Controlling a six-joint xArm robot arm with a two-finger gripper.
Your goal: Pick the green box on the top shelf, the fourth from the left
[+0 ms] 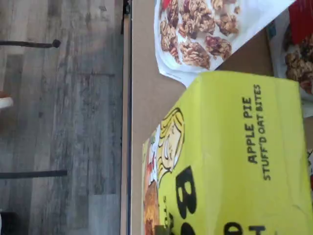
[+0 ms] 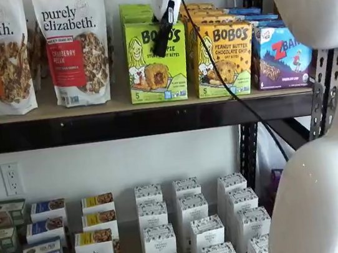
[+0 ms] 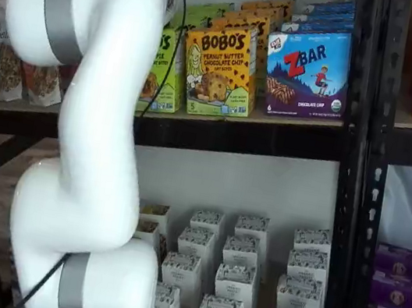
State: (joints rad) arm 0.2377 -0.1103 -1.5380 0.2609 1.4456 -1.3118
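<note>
Where the big white arm (image 3: 85,142) fills much of one shelf view, the top shelf (image 2: 124,121) is seen behind it as a tan board with a thick black front rail. On this shelf two tall bags (image 2: 76,45) marked "purely elizabeth." are stood to one side. Next to them the green box (image 2: 156,60) is stood upright, at the front edge of the board. It is lime green, and "BOBO'S" is printed on it in black, with a drawn girl with yellow hair and a picture of an oat bite. "APPLE PIE STUFF'D OAT BITES" can be read on its top in the wrist view (image 1: 230,156). Just beside it a yellow-orange box (image 2: 223,57) marked "BOBO'S PEANUT BUTTER CHOCOLATE CHIP" is placed, then a blue box (image 2: 284,57) marked "ZBAR". The gripper (image 2: 160,44) is hung in front of the green box. Its black fingers are seen from the side, so whether they are open cannot be told.
</note>
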